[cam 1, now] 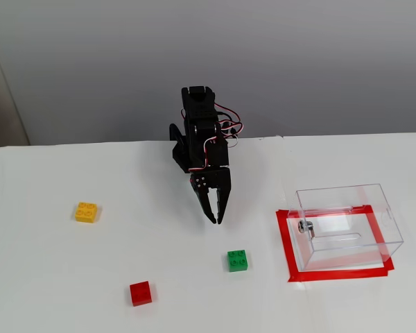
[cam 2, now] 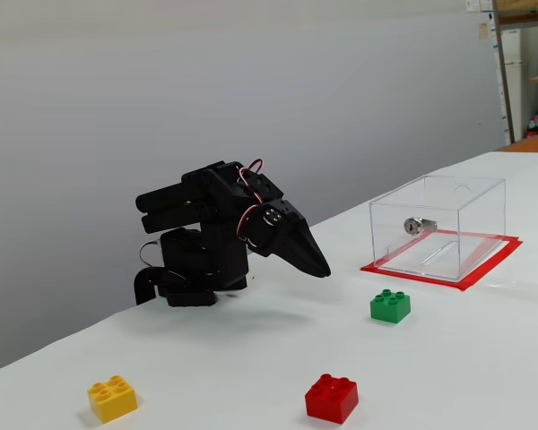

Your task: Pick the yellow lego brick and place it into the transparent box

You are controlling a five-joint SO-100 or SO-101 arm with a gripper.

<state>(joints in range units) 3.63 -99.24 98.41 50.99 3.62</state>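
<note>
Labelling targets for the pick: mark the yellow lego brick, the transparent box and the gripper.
yellow lego brick (cam 1: 86, 211), a fixed view, studded top face.
transparent box (cam 1: 376, 214), a fixed view, right side wall.
gripper (cam 1: 214, 220), a fixed view, between the fingertips.

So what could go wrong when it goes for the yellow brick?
The claw is shut and folded near the arm's base, far from the yellow lego brick, so a long reach could land off-centre and nudge it away. Carrying it to the transparent box, it passes near the green brick and might clip the box's thin wall.
</note>
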